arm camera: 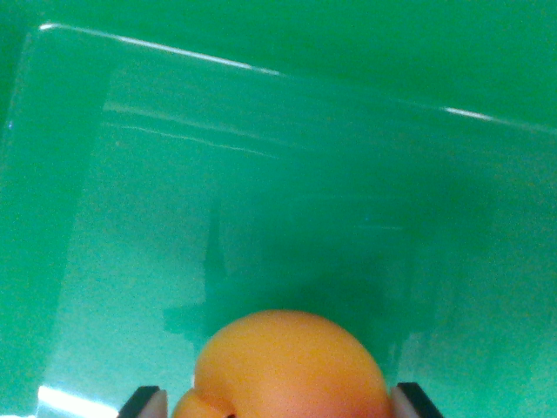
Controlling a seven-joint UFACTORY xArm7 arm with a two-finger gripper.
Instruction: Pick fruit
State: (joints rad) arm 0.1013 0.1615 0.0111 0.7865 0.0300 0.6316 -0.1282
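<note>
Pincer (278,405) clamps orange fruit (291,366) above green bin (261,174).

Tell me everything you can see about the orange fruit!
The orange fruit is round and smooth, bright orange turning a bit pinkish near the bottom edge of the wrist view, with a small lobe or dent at its lower left. Only its top half shows; the rest is cut off. It sits between the gripper's two dark fingers, which press close on both sides, so it looks held. Behind it lies a shiny green tray, where a dark shadow falls. Whether it touches the tray cannot be told.
</note>
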